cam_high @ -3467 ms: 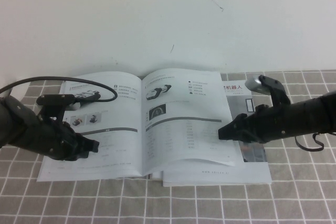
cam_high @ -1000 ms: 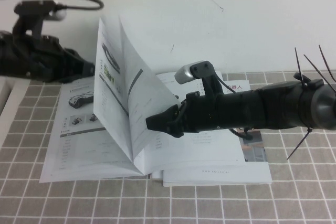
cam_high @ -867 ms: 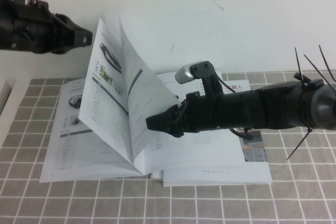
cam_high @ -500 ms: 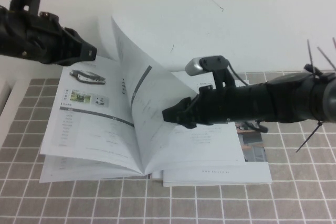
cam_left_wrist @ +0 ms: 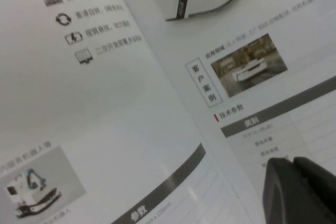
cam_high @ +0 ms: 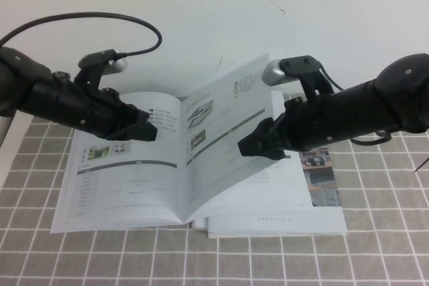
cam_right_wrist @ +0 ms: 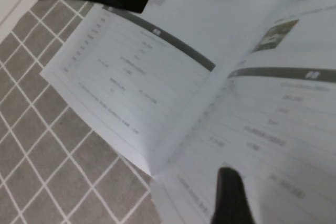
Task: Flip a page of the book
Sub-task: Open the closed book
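The book [cam_high: 127, 195] lies open on the checked cloth. The page [cam_high: 110, 182] rests flat on the left stack, with its small photos and grey bar showing. A second white leaf [cam_high: 221, 159] stands tilted over the right half, showing a black-white machine and a brownish photo [cam_left_wrist: 249, 66]. My right gripper [cam_high: 249, 147] is open at this leaf's outer edge. Only one of its fingers [cam_right_wrist: 230, 184] shows, lying over the printed face. My left gripper [cam_high: 149, 130] is shut on nothing and hovers above the page near the spine [cam_left_wrist: 287, 174].
A grey checked cloth [cam_high: 375, 246] covers the table, with a white wall behind. A second printed sheet with a colour photo [cam_high: 320, 165] pokes out under the book's right side. The left arm's black cable [cam_high: 144, 25] loops above it.
The page has dropped flat onto the left stack. The other leaf has swung back to the right. My left gripper came down from high on the left. My right arm drew back to the right.
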Tool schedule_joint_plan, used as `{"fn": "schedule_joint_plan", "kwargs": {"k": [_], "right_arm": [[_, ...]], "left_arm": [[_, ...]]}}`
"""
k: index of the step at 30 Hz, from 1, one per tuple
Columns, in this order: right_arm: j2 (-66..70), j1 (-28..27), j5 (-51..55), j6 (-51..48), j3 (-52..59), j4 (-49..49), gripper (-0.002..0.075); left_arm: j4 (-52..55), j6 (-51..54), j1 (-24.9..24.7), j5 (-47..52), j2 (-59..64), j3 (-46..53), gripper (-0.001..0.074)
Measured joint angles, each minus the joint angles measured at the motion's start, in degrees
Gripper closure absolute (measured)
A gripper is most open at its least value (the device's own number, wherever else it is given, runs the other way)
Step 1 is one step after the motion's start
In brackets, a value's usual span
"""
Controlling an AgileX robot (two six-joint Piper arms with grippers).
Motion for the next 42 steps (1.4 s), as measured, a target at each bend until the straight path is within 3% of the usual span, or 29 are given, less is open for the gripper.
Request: {"fn": "schedule_joint_plan", "kwargs": {"k": [5,11,14,20,26,31,42], "right_arm": [[-2.5,-4.5,0.1,2.1,0.0,-1.9,0.0286],[-8.5,-11.3,1.5,1.8,0.0,-1.4,0.0289],[-10.0,-11.3,4.0,-0.1,0.0,-1.2,0.0356],[-6.3,-6.2,5.7,-4.4,0.0,-0.7,0.0583],[5.2,-2.5,1.4,-5.3,0.0,-1.4,0.0627],[10.8,-2.4,-1.4,-1.6,0.0,-9.9,0.0632],[8.4,-2.0,-0.3,21.3,-1.1,-34.3,0.0636]], "left_arm": [[-0.1,1.8,0.0,2.4,1.0,0.0,0.0738],[-1.3,2.9,0.0,3.5,0.8,0.0,0.0738],[-2.0,2.9,0.0,4.2,0.8,0.0,0.0738],[2.0,0.0,0.0,3.4,0.8,0.0,0.0738],[11.4,-4.1,0.0,-1.6,0.8,2.1,0.0738],[15.0,-4.9,0.0,-7.0,0.8,6.7,0.0738],[19.1,-11.0,4.0,-7.9,2.5,9.6,0.0738]]}}
